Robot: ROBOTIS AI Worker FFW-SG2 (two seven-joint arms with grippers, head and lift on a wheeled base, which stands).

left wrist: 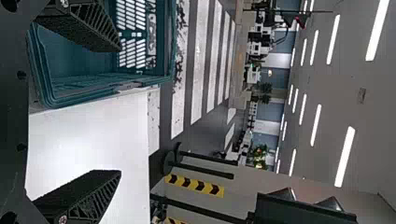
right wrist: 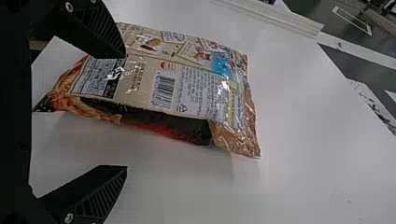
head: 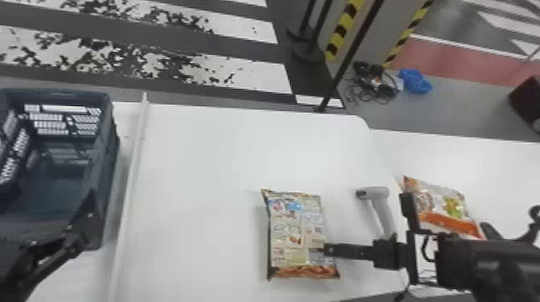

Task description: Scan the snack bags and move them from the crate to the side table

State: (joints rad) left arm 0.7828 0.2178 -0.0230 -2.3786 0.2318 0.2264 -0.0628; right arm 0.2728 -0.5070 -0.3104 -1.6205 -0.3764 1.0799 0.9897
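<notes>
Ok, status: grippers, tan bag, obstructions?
Left black gripper open by teal plastic crate; right black gripper open at tan printed snack bag; grey pistol-shaped scanner right of it, maybe in the way.

So here I am, looking down on the white table (head: 201, 160), and there's a snack bag (head: 295, 225) lying flat, its barcode side up. Near it, towards the right-hand edge, lies the grey scanner (head: 379, 192). A pale strip (head: 130, 176) runs along my left, and just beyond it sits the crate (head: 105, 160). Over on the right, the white side table (head: 498, 168) carries an orange-and-clear bag (head: 454, 205).
</notes>
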